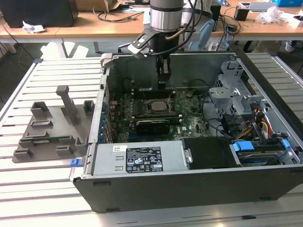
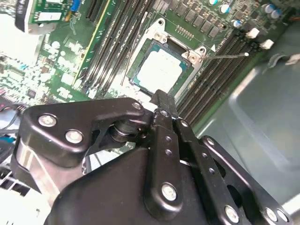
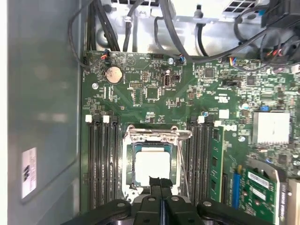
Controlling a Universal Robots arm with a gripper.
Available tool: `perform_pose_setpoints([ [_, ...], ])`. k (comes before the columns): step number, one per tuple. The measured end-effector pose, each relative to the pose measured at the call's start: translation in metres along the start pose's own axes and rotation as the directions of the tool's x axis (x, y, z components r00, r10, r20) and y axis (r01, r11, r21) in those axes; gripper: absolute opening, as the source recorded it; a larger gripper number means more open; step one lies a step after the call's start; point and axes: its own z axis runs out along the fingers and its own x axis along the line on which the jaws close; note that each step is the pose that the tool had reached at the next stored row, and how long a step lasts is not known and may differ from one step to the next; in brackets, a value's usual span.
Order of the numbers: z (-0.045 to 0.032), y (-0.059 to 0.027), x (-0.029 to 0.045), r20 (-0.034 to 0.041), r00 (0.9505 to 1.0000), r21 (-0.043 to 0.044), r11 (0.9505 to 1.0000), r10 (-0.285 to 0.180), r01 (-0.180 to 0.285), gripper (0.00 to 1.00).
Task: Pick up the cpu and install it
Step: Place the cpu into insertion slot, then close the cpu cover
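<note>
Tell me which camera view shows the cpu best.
The first wrist view: it looks straight down on the cpu, lying in the socket. The second wrist view shows it slanted; the exterior view shows it small.

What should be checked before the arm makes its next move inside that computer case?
1. Silver-grey square cpu lies in the dark motherboard socket: ok.
2. Cpu seated flat: cannot tell.
3. Black gripper shut, holding nothing: ok.
4. Gripper clear of the cpu: ok.
5. Silver metal socket frame closed over the cpu: not ok, it looks swung open.
</note>
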Motion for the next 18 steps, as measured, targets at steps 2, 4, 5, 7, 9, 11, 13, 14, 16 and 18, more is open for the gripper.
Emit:
perform_pose_setpoints([
  [2,-0.0077,-0.0001,-0.0006,-0.0001,1.0,-0.0001,1.0,0.0,0.0,0.11],
  [4,-0.0138,-0.0002,-0.001,0.0,1.0,0.0001,1.0,0.0,0.0,0.11],
  [5,-0.0148,-0.0002,-0.0011,-0.0001,1.0,0.0,1.0,0.0,0.0,0.11],
  [7,-0.015,-0.0002,-0.0011,-0.0007,1.0,-0.0001,1.0,0.0,0.0,0.11],
  [9,-0.0151,-0.0002,-0.0011,-0.0006,1.0,-0.0001,1.0,0.0,0.0,0.11],
  [11,-0.0151,-0.0002,-0.0011,-0.0006,1.0,0.0,1.0,0.0,0.0,0.11],
  [13,-0.0151,-0.0002,-0.0011,-0.0006,1.0,-0.0001,1.0,0.0,0.0,0.11],
  [14,-0.0151,-0.0002,-0.0011,-0.0007,1.0,0.0,1.0,0.0,0.0,0.11],
  [16,-0.0151,-0.0002,-0.0011,-0.0006,1.0,0.0,1.0,0.0,0.0,0.11],
  [18,-0.0151,0.0004,-0.0012,-0.0007,1.0,0.0,1.0,0.0,0.0,0.11],
])
